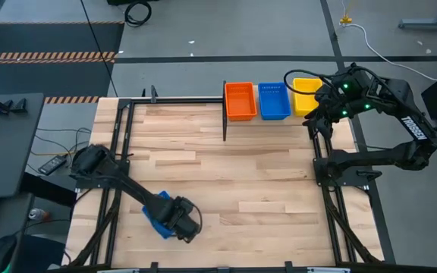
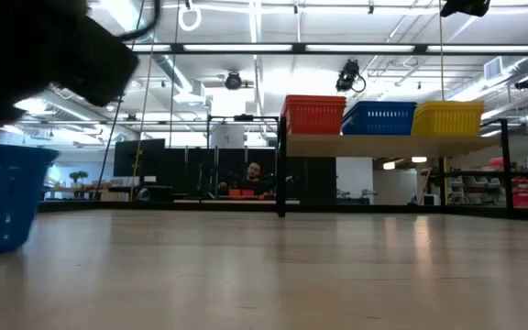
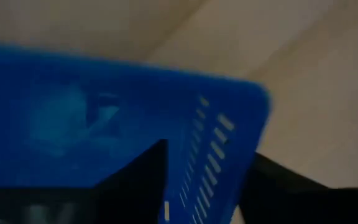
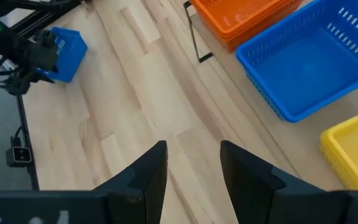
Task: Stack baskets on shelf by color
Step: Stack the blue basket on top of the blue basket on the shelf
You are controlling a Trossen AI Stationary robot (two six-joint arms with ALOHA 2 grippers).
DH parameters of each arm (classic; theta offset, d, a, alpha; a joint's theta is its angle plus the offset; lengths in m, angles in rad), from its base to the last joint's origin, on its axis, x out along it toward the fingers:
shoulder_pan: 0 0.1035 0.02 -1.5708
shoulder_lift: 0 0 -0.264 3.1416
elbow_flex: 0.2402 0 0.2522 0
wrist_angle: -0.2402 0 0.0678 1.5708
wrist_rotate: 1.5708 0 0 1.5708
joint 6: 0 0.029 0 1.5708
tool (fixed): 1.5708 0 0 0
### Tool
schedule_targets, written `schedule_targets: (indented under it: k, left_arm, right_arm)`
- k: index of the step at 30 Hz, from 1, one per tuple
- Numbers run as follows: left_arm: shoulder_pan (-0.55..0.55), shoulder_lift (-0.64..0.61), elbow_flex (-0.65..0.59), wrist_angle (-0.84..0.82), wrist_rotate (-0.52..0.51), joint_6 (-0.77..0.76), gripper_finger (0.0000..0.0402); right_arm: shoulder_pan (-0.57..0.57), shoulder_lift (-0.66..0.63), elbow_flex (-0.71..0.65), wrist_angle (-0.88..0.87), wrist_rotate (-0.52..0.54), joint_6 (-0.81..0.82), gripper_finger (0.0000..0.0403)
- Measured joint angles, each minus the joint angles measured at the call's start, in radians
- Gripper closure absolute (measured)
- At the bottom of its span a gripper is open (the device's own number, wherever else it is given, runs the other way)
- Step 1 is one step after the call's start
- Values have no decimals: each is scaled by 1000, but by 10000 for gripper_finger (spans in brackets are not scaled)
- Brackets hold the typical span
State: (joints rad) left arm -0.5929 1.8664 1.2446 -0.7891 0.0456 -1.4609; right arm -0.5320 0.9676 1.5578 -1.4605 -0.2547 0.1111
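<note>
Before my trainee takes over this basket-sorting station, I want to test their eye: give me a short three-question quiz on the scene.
1. True or false: the shelf carries orange, blue and yellow baskets side by side.
2. Which gripper straddles the wall of the lone blue basket? A left gripper B right gripper
3. Fill in: the right gripper hovers by the ___ stack.

Key: 1 true; 2 A; 3 yellow.

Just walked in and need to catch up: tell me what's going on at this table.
The robot is sorting baskets by color onto the shelf, where orange, blue and yellow stacks sit side by side. The left tool is at the table's near left, one finger inside a lone blue basket and one outside its wall. The right tool hangs open by the yellow stack, holding nothing.
</note>
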Motion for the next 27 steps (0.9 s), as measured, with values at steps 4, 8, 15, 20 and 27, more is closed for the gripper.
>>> schedule_targets:
  k: [4,8,15,20,27]
  left_arm:
    - [65,-1,48,-2,0,139,353]
    - [135,-2,160,-93,-50,266,390]
    - [290,-2,418,-339,-233,516,394]
    - [410,-2,571,-395,-336,674,394]
    - [555,-2,765,-392,-429,1027,395]
  right_arm:
    - [0,0,0,0,0,2,247]
    - [0,0,0,2,12,-3,247]
    - [0,1,0,70,36,-25,247]
    - [0,1,0,115,81,-28,247]
    - [0,1,0,145,203,-6,247]
